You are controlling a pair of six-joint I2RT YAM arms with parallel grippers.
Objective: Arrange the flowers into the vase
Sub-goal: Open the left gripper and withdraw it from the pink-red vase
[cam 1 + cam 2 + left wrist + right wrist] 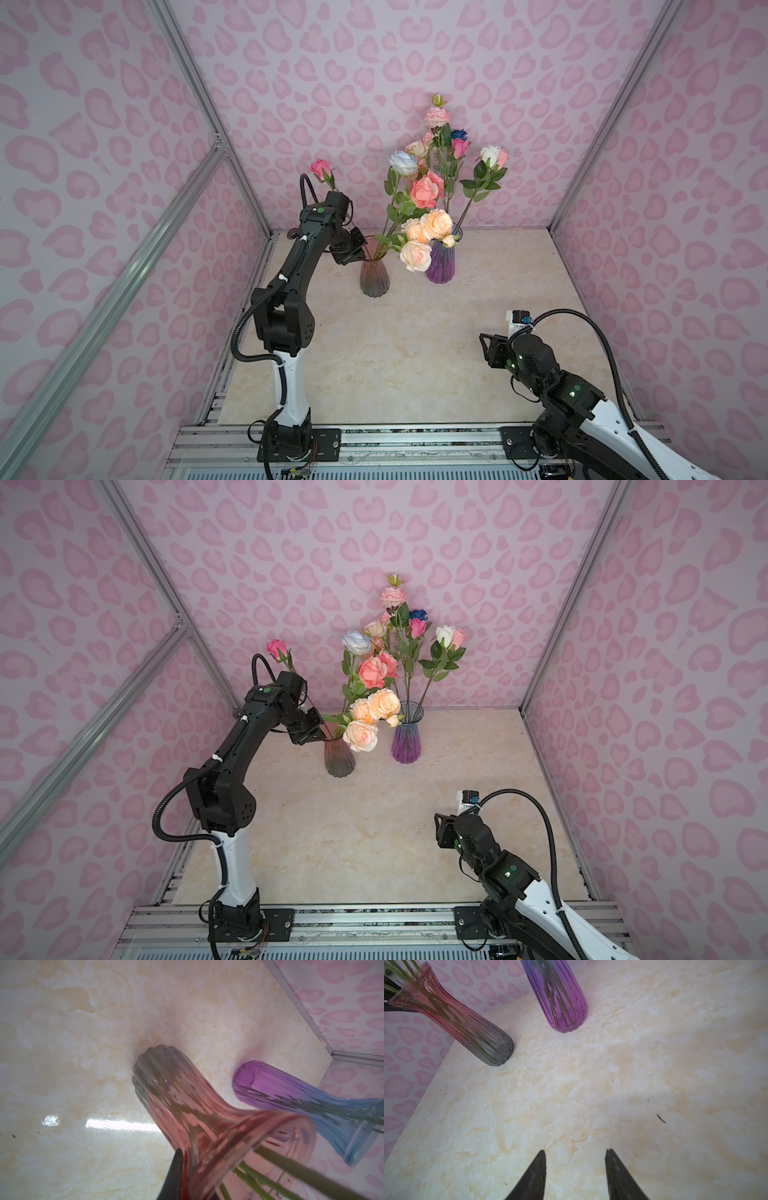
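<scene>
Last stem going in, by the look of it. L claw point(320, 734) sits right at the rim of the red vase point(374, 278), approx 11 o'clock on the counter point(415, 357). Its tips are pressed together, prob. pinching the pink rose point(320, 168) low on its stem, tho the grip itself is half hidden. Rose head leans out to 10 o'clock of the vase mouth; stem foot seems to be inside the glass w/ other green stems. Rest of the flowers point(426, 192) stand in this vase and in the purple vase point(440, 266) near it at 1 o'clock; none loose on the counter that I can see. R claw point(575, 1152) hangs at 4 o'clock, spread partway, nothing in it. Next, I'd say: ease the stem deeper, let go gently, back off w/o knocking the rim, as that glass looks tippy.
</scene>
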